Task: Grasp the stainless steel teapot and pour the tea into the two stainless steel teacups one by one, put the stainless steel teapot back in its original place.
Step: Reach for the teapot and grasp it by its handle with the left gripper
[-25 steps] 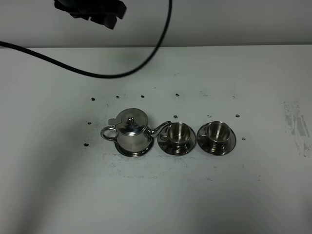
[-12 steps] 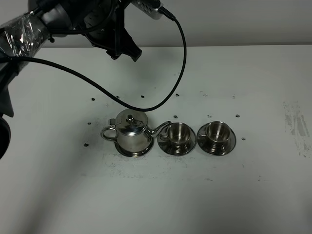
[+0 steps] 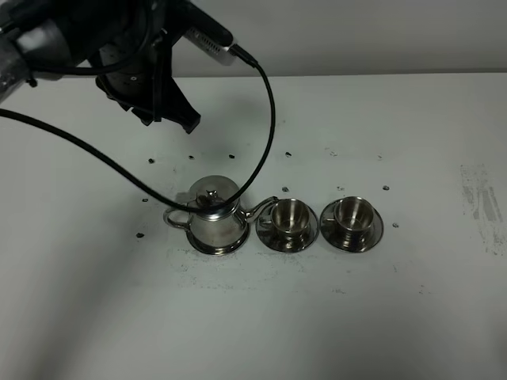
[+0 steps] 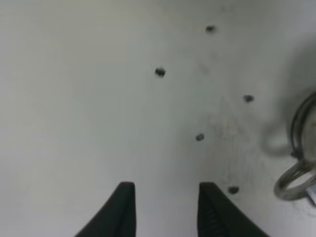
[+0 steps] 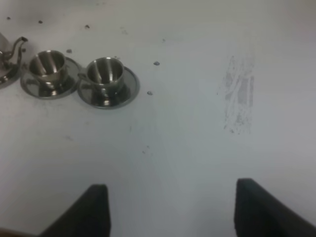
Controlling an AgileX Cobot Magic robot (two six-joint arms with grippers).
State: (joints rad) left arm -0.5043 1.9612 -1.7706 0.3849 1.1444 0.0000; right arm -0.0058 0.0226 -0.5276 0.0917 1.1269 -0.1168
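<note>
The stainless steel teapot (image 3: 212, 215) stands upright with its lid on, on its round steel dish (image 3: 215, 247). Its spout points right toward the two stainless steel teacups (image 3: 291, 214) (image 3: 352, 212), each on a saucer. No tea shows. My left gripper (image 3: 170, 115) hangs above the table behind and left of the teapot. In the left wrist view it (image 4: 166, 186) is open and empty, with the teapot's loop handle (image 4: 295, 180) off to one side. My right gripper (image 5: 172, 183) is open and empty, well away from the cups (image 5: 49, 63) (image 5: 104, 71). It is out of the high view.
A black cable (image 3: 265, 119) from the left arm loops down in front of the teapot lid. Small dark screw holes (image 3: 288, 153) dot the white table (image 3: 412, 317). A scuffed grey patch (image 3: 479, 202) lies at the right.
The left arm has come into view from the top and moved down and left, to behind-left of the teapot. Its cable now droops over the teapot. Teapot and cups have not moved.
</note>
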